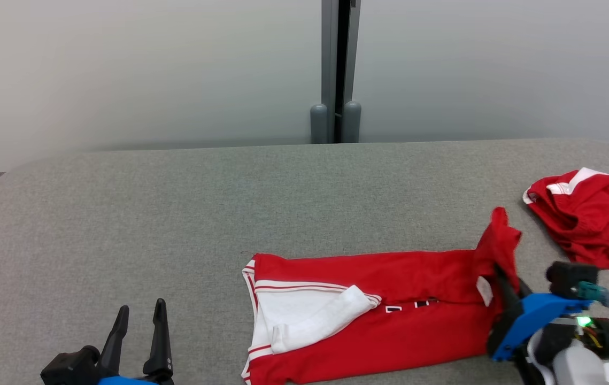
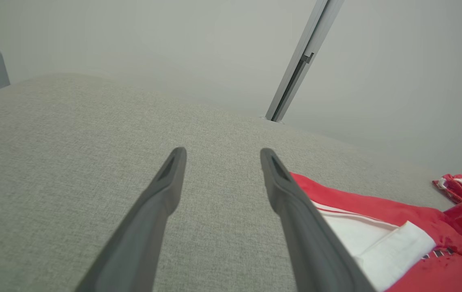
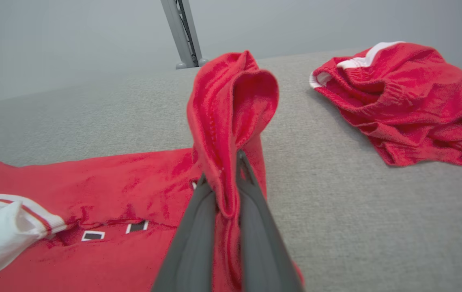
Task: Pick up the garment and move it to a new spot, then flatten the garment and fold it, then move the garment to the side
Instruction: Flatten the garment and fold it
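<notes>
Right gripper [image 3: 222, 168] clenched on a raised fold of the flattened red-and-white cloth garment [image 1: 390, 326], at the near edge of the grey fabric worktop [image 1: 176, 214]; left gripper [image 1: 142, 306] released there. Pale wall panels [image 1: 122, 69] stand behind the worktop.

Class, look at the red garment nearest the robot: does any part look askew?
Yes. The red garment lies mostly flat, but its right end stands up in a bunched peak, pinched in the shut right gripper. A second red garment lies crumpled beyond it.
</notes>
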### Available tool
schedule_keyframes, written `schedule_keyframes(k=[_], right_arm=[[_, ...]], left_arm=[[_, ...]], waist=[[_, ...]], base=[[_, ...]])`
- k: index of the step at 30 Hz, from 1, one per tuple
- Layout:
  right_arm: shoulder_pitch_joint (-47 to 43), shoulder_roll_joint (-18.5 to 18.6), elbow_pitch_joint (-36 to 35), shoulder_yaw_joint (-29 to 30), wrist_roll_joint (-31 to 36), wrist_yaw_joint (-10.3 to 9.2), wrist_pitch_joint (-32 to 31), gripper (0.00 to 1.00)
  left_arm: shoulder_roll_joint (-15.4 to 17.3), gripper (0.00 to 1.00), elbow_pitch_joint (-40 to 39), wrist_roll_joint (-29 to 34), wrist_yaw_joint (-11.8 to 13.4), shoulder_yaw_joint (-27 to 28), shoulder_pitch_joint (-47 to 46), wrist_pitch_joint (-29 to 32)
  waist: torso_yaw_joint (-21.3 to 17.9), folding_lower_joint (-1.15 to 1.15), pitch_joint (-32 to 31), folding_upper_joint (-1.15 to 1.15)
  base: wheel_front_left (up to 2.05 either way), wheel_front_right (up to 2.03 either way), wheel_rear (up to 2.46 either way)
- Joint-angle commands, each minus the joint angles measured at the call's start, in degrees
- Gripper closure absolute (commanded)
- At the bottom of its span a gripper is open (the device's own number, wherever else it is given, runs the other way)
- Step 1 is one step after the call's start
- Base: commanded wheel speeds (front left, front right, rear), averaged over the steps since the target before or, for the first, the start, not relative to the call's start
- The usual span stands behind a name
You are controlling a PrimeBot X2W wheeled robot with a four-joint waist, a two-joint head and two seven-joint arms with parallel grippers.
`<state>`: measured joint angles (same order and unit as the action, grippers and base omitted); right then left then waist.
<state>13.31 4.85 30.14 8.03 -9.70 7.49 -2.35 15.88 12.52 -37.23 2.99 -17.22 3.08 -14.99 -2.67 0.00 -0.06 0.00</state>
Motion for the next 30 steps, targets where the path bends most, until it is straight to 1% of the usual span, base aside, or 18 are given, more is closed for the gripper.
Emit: schedule_keyframes(k=[1,4,7,10,12,16,19,20,21,22,23,27,30], right_arm=[[-0.2,-1.1,-1.2,-4.1,-2.3,0.00,-0.5,1.00],[0.9,-1.8,-2.4,-11.9,-6.1,0.00,-1.0,1.00],[2.2,-1.9,-2.8,-21.3,-13.3,0.00,-0.7,1.00],[3.8,-1.9,-1.9,-29.6,-18.2,0.00,-0.1,1.00],[5.0,-1.9,-0.8,-33.9,-20.9,0.00,0.2,1.00],[7.7,-1.8,3.1,-39.5,-25.0,0.00,1.0,1.00],[9.7,-1.9,6.6,-42.4,-27.0,0.00,1.6,1.00],[9.7,-1.9,6.6,-42.4,-27.0,0.00,1.6,1.00],[10.3,-1.9,7.5,-43.1,-27.7,0.00,2.1,0.82],[10.8,-1.9,8.1,-44.1,-28.6,0.00,2.4,0.55],[11.3,-1.9,8.5,-45.0,-29.6,0.00,3.0,0.00],[13.0,-1.9,9.2,-48.7,-33.1,0.00,5.3,0.00],[14.3,-1.8,10.3,-50.4,-33.8,0.00,7.4,0.00]], left_arm=[[-0.2,0.00,0.3,0.5,-0.4,-0.1,-1.0,-0.3],[-0.2,0.00,0.6,0.5,-0.4,-0.4,-1.3,-0.2],[-0.2,0.00,0.8,0.6,-0.6,-0.6,-1.6,-0.2],[-0.4,0.00,1.0,0.6,-0.7,-0.9,-2.1,-0.1],[-0.5,0.00,1.2,0.6,-0.8,-1.0,-2.4,-0.1],[-0.7,0.00,1.7,0.6,-1.1,-1.2,-2.7,-0.1],[-0.9,0.00,2.0,0.7,-1.2,-1.2,-3.1,-0.1],[-0.9,0.00,2.0,0.7,-1.2,-1.2,-3.1,-0.1],[-1.0,0.00,2.1,0.8,-1.2,-1.2,-3.2,-0.1],[-1.0,0.00,2.1,0.8,-1.3,-1.2,-3.2,-0.1],[-1.1,0.00,2.2,0.9,-1.2,-1.2,-3.3,-0.1],[-1.4,0.00,2.6,1.1,-1.3,-1.3,-3.5,-0.1],[-1.6,0.00,2.7,1.2,-1.5,-1.3,-3.9,-0.2]], waist=[[0.5,0.00,0.0,0.00],[1.4,0.00,0.1,0.00],[2.7,0.00,0.1,0.00],[4.2,0.00,0.1,0.00],[5.3,0.00,0.1,0.00],[7.2,0.00,0.3,0.00],[8.3,0.00,0.6,0.00],[8.3,0.00,0.6,0.00],[8.4,0.00,0.6,0.00],[8.6,0.00,0.7,0.00],[8.7,0.00,0.8,0.00],[8.5,0.00,1.2,0.00],[7.8,0.00,1.4,0.00]], base=[[0.00,0.00,0.00],[0.00,0.00,0.00],[0.00,0.00,0.00],[0.00,0.00,0.00],[0.00,0.00,0.00],[0.00,0.00,0.00],[0.00,0.00,0.00],[0.00,0.00,0.00],[0.00,0.00,0.00],[0.00,0.00,0.00],[0.00,0.00,0.00],[0.00,0.00,0.00],[0.00,0.00,0.00]])
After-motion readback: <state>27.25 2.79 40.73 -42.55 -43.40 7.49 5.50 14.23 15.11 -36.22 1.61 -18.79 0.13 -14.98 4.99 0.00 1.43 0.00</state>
